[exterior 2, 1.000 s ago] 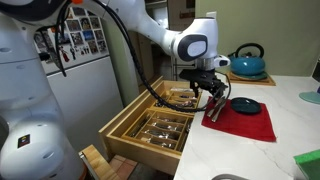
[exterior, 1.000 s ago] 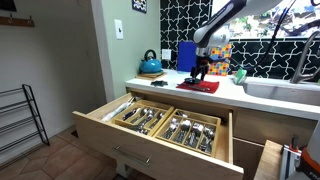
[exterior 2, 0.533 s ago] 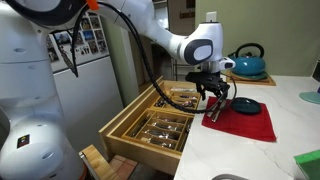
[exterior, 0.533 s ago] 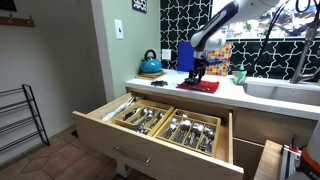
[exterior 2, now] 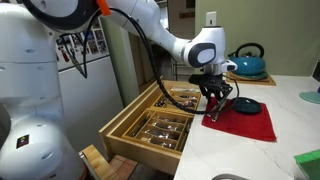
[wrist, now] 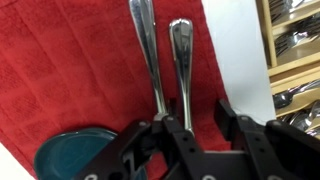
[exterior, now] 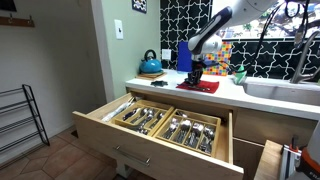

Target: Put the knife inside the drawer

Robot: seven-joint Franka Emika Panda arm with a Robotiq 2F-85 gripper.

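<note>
Black two-finger gripper point(wrist: 205, 128) low over a red cloth mat point(wrist: 70, 70) on the white countertop point(exterior 2: 295, 118), jaws spread, red cloth showing between them. Two slim silver cutlery handles point(wrist: 181, 60) side by side on the mat at 12 o'clock from the fingers; knife not told apart from its neighbour. Round teal dish point(wrist: 75, 152) at 8 o'clock. Wide light-wood drawer point(exterior: 120, 145) open at 7 o'clock of the gripper in an exterior view, silver cutlery in its divider trays.
</note>
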